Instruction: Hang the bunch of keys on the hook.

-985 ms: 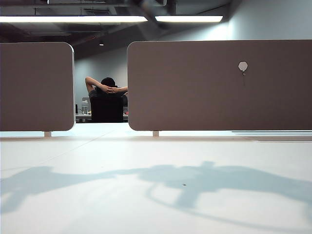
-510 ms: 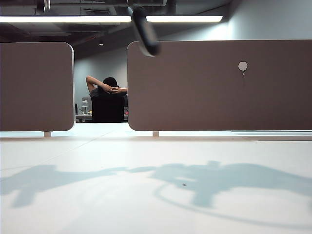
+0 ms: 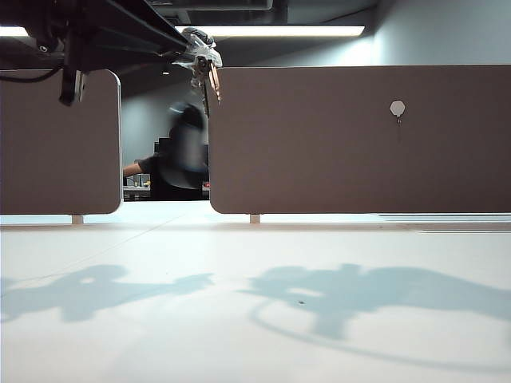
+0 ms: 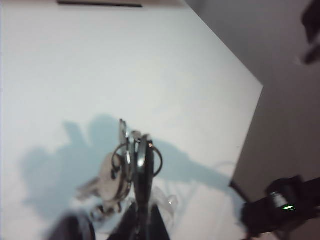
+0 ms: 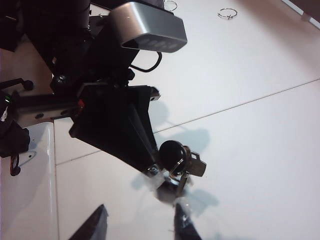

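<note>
The bunch of keys (image 4: 125, 167) hangs from my left gripper (image 4: 142, 227), which is shut on its black fob (image 4: 142, 182), seen edge-on. The exterior view has this gripper (image 3: 200, 54) high at the upper left, with keys (image 3: 211, 80) dangling by the brown panel's (image 3: 335, 167) left edge. The hook (image 3: 398, 109) sits on that panel far to the right. My right gripper (image 5: 140, 227) is open just above the bunch of keys (image 5: 182, 165) and holds nothing; it does not show in the exterior view.
A second brown panel (image 3: 60, 144) stands at the left, with a seated person blurred in the gap between the panels. Two loose key rings (image 5: 227, 12) lie on the white table (image 3: 255, 319). The left arm's camera housing (image 5: 147, 25) looms close to the right gripper.
The left arm has come into the exterior view at the top left, carrying the keys down from the top centre. The arms' shadows on the table have changed shape.
</note>
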Available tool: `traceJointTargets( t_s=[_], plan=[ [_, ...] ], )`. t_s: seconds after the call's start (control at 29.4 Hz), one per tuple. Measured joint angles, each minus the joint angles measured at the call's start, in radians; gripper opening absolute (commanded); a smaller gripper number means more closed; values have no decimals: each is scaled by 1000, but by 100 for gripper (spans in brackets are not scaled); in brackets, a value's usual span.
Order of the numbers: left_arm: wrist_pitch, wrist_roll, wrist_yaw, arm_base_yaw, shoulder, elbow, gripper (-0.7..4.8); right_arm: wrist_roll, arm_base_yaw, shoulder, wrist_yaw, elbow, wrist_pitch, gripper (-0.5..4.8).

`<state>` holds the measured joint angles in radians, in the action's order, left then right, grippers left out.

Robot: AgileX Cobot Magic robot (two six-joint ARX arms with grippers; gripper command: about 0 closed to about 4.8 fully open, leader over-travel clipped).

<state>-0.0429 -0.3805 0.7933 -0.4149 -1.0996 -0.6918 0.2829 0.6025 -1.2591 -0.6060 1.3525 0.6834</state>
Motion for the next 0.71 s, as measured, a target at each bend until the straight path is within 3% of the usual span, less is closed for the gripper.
traceJointTargets(
  t_s=[0.17, 0.34, 0.48, 0.71],
  plan=[
    [-81, -179, 146, 0, 0, 0, -6, -20, 0, -3, -12, 0, 11, 171],
    [-310, -413, 347, -1, 2, -1, -6, -22, 0, -21, -15, 0, 21, 171],
    [-436, -556, 389, -1, 2, -1, -6, -24, 0, -26, -44, 0, 42, 171],
    [-492, -621, 403, 0, 2, -1, -6, -24, 0, -26, -77, 0, 67, 171]
  ],
)
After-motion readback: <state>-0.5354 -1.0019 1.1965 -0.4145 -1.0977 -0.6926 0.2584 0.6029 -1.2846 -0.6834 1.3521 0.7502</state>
